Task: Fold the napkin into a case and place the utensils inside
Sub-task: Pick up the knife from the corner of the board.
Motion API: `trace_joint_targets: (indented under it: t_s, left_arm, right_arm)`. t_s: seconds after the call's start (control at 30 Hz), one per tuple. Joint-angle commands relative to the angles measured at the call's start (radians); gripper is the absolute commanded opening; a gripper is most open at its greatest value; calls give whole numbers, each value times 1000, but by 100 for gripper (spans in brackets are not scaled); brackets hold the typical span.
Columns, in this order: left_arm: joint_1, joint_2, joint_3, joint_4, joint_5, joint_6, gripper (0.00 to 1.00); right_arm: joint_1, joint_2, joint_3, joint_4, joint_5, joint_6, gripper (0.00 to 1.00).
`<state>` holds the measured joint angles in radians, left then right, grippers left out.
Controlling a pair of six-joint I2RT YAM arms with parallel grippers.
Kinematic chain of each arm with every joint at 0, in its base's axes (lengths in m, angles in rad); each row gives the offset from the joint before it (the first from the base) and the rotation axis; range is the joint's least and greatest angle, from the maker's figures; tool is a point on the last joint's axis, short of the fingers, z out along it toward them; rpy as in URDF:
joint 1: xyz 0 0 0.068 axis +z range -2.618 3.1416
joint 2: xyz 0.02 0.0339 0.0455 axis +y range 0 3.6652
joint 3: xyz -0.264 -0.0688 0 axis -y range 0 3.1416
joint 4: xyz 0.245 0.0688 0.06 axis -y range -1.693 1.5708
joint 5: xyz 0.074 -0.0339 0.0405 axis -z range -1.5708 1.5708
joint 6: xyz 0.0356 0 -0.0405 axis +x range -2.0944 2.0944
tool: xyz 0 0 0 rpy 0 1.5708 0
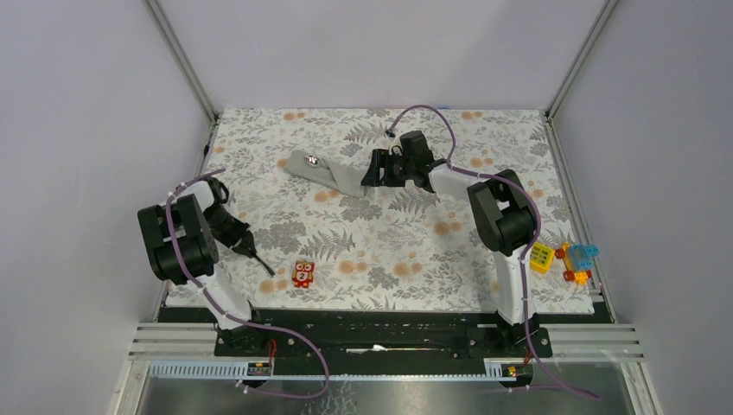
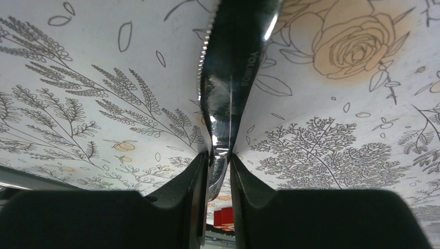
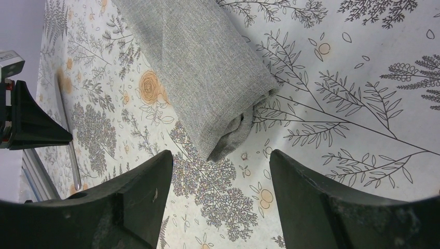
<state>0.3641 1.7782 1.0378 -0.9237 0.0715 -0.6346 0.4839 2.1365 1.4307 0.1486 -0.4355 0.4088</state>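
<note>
Folding looks done: the napkin sits as the case, a narrow grey strip lying diagonally on the far-middle of the bench. The step in hand is loading the utensils. The left jaws are pinching a knife, its serrated blade sticking out ahead, over the near-left of the bench and well apart from the case. The right jaws are spread wide and hold nothing. They hover just beside the case's right end, where the mouth gapes a little between layers. A shiny bit shows at the case's far-left end. It is probably the spoon, but I can't tell if it is tucked in or lying on top. My read of the next move: the left arm carries the knife across and lines it up with the strip's long axis. It then slides the knife in flat while the right jaws pin or lift the top layer. The cloth is soft, so a push could bunch it or shove the whole strip.
</note>
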Motion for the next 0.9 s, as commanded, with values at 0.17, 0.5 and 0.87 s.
trace_joint_targets:
  t_s: [0.17, 0.5, 0.87]
  left_arm:
    - [21, 116, -58, 85, -131, 47, 0]
    - [16, -144, 21, 22, 8, -25, 0]
    - [-126, -171, 199, 147, 113, -273, 0]
  right_arm:
    - [-3, -47, 7, 34, -18, 6, 75]
    - [6, -1, 46, -2, -14, -1, 81]
    - [56, 95, 164, -93, 46, -17, 79]
